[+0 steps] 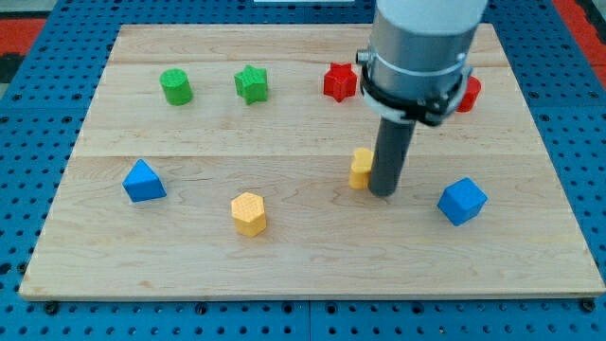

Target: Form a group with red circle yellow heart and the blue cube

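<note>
My tip point(383, 192) rests on the board right of centre, touching the right side of the yellow heart point(361, 169), which it partly hides. The blue cube point(462, 201) lies to the tip's right, a short gap away. The red circle point(468, 93) sits near the view's top right, partly hidden behind the arm's grey body point(418, 47).
A red star point(339, 82), a green star point(252, 84) and a green cylinder point(176, 87) line the view's top. A blue triangular block point(143, 181) sits at the left and a yellow hexagon point(249, 213) at bottom centre. The wooden board point(303, 275) lies on blue pegboard.
</note>
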